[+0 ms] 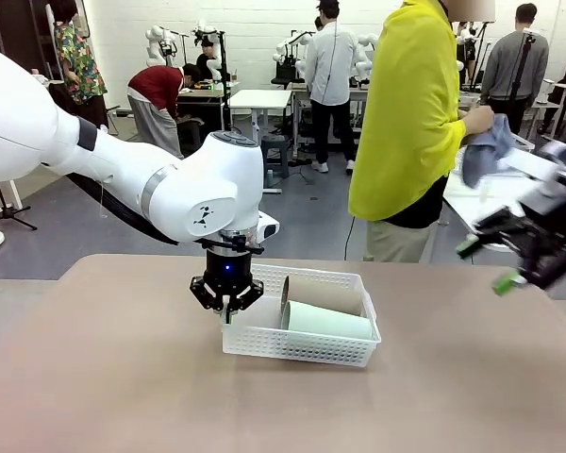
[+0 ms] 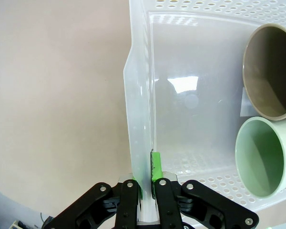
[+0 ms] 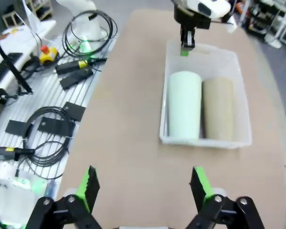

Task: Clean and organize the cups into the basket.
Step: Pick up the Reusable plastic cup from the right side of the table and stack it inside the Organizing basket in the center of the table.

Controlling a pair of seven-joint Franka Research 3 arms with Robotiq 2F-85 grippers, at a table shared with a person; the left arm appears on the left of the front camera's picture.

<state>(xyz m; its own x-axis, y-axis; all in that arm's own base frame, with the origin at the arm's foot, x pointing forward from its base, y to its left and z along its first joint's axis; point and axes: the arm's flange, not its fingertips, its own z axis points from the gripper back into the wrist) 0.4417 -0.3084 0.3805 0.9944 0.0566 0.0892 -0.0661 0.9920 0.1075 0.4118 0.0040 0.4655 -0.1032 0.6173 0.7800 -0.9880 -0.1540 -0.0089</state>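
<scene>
– front view: what's where?
– mint cup (image 1: 325, 321) and tan cup (image 1: 323, 294) lie side by side in the basket (image 1: 297, 345), mid-frame on the desk (image 1: 123, 377).
– grips?
– left fingers (image 2: 156, 164) pinch the basket's end wall; right fingers (image 3: 89, 186) spread wide, empty.

Glossy, slightly see-through white plastic basket (image 2: 181, 62) with perforated sides, smooth matt mint cup (image 1: 328, 321), matt tan cup (image 3: 218, 109), smooth matt beige bench (image 1: 104, 377) top
</scene>
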